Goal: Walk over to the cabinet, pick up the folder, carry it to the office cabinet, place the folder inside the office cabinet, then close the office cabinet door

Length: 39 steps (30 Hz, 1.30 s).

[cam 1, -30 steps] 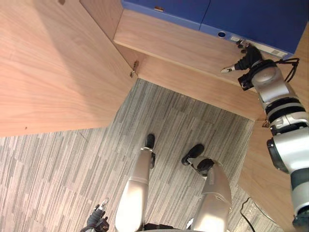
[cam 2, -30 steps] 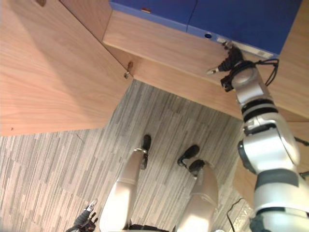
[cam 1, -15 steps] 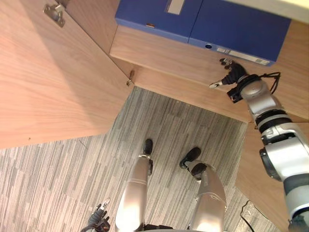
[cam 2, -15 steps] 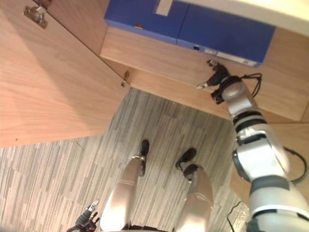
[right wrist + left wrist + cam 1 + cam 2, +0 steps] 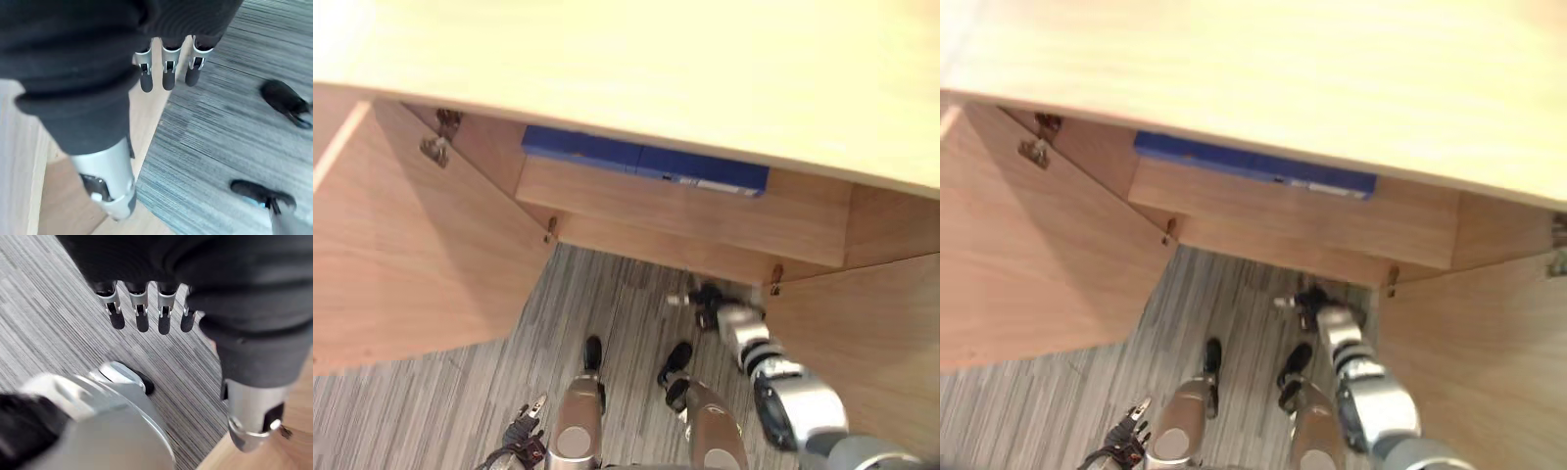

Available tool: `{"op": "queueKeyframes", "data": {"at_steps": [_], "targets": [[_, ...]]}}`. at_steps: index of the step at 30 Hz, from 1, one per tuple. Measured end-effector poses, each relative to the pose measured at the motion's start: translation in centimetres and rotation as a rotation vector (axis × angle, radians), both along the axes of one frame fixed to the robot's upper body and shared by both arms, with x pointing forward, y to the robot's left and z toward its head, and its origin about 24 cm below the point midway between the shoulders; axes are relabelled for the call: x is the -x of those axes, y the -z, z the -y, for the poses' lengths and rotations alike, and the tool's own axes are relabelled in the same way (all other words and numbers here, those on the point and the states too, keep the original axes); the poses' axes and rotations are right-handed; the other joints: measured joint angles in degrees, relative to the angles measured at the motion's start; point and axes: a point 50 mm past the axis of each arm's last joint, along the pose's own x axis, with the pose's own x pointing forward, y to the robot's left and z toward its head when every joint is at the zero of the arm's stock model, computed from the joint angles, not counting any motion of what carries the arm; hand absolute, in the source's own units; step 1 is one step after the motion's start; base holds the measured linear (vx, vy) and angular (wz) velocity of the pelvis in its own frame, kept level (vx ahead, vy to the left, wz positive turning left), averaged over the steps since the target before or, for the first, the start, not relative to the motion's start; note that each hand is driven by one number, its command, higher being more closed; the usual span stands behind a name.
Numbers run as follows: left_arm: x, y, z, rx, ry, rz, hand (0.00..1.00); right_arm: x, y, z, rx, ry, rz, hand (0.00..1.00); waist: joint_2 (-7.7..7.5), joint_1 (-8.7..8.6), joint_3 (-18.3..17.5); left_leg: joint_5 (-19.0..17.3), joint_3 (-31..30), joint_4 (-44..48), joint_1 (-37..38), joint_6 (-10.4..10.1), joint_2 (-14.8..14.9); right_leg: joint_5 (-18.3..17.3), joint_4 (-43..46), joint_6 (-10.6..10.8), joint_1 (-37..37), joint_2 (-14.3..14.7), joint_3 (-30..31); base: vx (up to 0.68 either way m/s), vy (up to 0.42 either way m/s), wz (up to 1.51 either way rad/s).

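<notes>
Lying flat on the open cabinet shelf (image 5: 685, 213), the blue folder (image 5: 705, 178) looks stiff, light and slick, best gripped by its near spine edge; left hand (image 5: 524, 432) and right hand (image 5: 706, 297) hang empty, fingers straight.

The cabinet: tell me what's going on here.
The robot stands before the open cabinet, both doors swung wide. Blue folders lie inside it. Its right hand hangs open and empty near the cabinet's base; the left hand hangs open by its side. No door is closed yet.
</notes>
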Motion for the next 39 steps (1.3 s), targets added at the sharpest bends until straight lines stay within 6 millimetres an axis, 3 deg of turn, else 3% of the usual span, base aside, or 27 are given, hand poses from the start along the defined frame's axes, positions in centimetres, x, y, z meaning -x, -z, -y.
{"op": "queueKeyframes", "data": {"at_steps": [1,2,5,6,8,11,15,18,21,28,32,34,35,36,38,39], "targets": [[-0.5,-0.1,0.4,-0.004,0.02,0.004,0.0,3.0,2.5,0.1,-0.089,0.11,-0.081,0.0,-0.04,-0.52,-1.9,-0.5,1.6,0.1,2.3,-0.5,0.5,0.4,-1.6,0.5,2.7,0.7,0.3,0.06,-0.015,-0.19],[-0.6,0.0,0.5,-0.004,0.025,0.003,0.0,3.5,2.9,0.1,-0.101,0.129,-0.094,0.0,-0.09,-0.65,-2.3,-0.6,1.8,0.1,2.7,-0.5,0.5,0.4,-1.8,0.6,3.1,0.8,0.4,0.06,-0.006,-0.25],[-1.2,0.0,1.5,-0.015,0.084,-0.009,0.0,9.7,6.7,0.6,-0.209,0.378,-0.224,0.0,-0.75,-1.17,-6.1,-3.3,5.8,1.5,7.6,0.2,2.2,0.6,-4.8,1.2,7.3,3.1,3.6,0.0,0.016,-0.52],[-1.2,0.1,1.6,-0.02,0.094,-0.018,0.0,10.8,7.2,0.7,-0.222,0.424,-0.244,0.0,-0.78,-1.31,-6.9,-3.9,6.4,2.1,8.1,0.1,2.6,0.7,-5.5,1.3,8.0,3.6,4.1,-0.03,0.005,-0.64],[-0.8,0.4,1.8,-0.056,0.145,-0.063,0.0,14.8,8.8,1.1,-0.264,0.583,-0.321,0.0,-0.94,-2.41,-9.3,-5.7,7.5,3.0,10.2,-0.4,3.4,2.1,-8.7,1.1,10.4,5.4,6.7,-0.03,0.012,-0.57],[-0.9,0.6,2.3,-0.133,0.281,-0.105,0.0,16.6,9.3,2.8,-0.246,0.684,-0.331,0.0,-1.37,-4.07,-11.2,-6.4,7.2,1.2,12.4,-0.1,2.0,4.6,-13.6,1.3,12.6,6.3,9.0,-0.03,0.049,-0.36],[-0.3,1.0,3.3,-0.285,0.606,-0.173,0.0,20.2,10.2,3.5,-0.201,0.755,-0.426,0.0,-1.62,-4.43,-15.1,-6.2,6.0,-4.7,16.6,0.7,-2.1,8.9,-19.1,2.0,13.6,7.0,15.8,0.04,0.11,-0.77],[-0.3,1.1,4.0,-0.295,0.693,-0.181,0.0,22.6,10.6,3.7,-0.185,0.811,-0.478,0.0,-1.28,-6.83,-15.3,-6.6,7.0,-4.5,18.0,1.7,-2.9,9.5,-19.1,1.9,13.8,7.1,18.2,0.08,0.113,-0.45],[-0.3,1.2,4.6,-0.269,0.689,-0.182,0.0,23.6,10.8,3.8,-0.223,0.925,-0.487,0.0,-1.46,-7.31,-15.1,-7.9,8.3,-4.4,20.0,2.3,-3.4,10.3,-19.1,2.3,13.8,7.7,22.2,0.05,0.131,-0.72],[0.2,1.4,4.0,-0.245,0.591,-0.197,0.0,22.9,10.6,4.1,-0.256,1.039,-0.435,0.0,-1.59,-7.57,-14.7,-10.7,18.2,-4.0,25.0,3.1,-4.1,10.8,-19.2,3.1,13.5,8.7,31.0,-0.08,0.102,-0.72],[0.7,1.5,3.3,-0.226,0.485,-0.211,0.0,22.0,10.2,4.7,-0.284,1.106,-0.375,0.0,-1.44,-7.1,-14.6,-11.3,23.4,-4.3,27.1,2.7,-4.0,10.9,-19.1,3.0,13.2,8.5,29.6,-0.09,0.056,-0.7],[1.2,1.6,3.0,-0.21,0.422,-0.216,0.0,21.2,9.7,5.4,-0.295,1.133,-0.315,0.0,-0.78,-6.95,-14.1,-11.4,26.8,-4.6,28.8,2.6,-3.0,9.3,-16.0,0.8,12.5,7.2,19.6,-0.03,0.011,-0.74],[1.4,1.6,2.9,-0.203,0.401,-0.217,0.0,20.5,9.3,5.8,-0.289,1.134,-0.278,0.0,-0.5,-6.63,-13.5,-11.4,28.8,-4.6,30.1,2.6,-2.7,7.2,-10.0,-1.0,11.3,4.9,10.5,0.02,0.021,-0.71],[1.7,1.6,2.8,-0.2,0.386,-0.22,0.0,20.4,9.2,6.0,-0.285,1.135,-0.263,0.0,-0.53,-6.62,-13.5,-11.4,29.5,-4.4,30.6,2.6,-2.7,6.4,-6.8,-1.4,10.6,3.4,6.4,0.08,0.047,-0.62],[2.5,1.7,2.5,-0.195,0.351,-0.228,0.0,20.3,8.7,7.0,-0.268,1.169,-0.211,0.0,-1.09,-7.21,-13.2,-11.5,29.7,-2.0,32.4,2.7,-2.8,-0.1,3.4,-3.1,9.8,-0.7,-0.9,0.1,-0.006,-0.22],[2.8,1.7,2.5,-0.189,0.338,-0.233,0.0,20.4,8.5,7.4,-0.254,1.175,-0.199,0.0,-1.43,-7.24,-13.0,-11.5,29.6,-1.5,33.1,2.7,-2.8,-2.2,5.5,-3.1,9.4,-1.5,-1.1,0.07,-0.042,-0.01]]}}
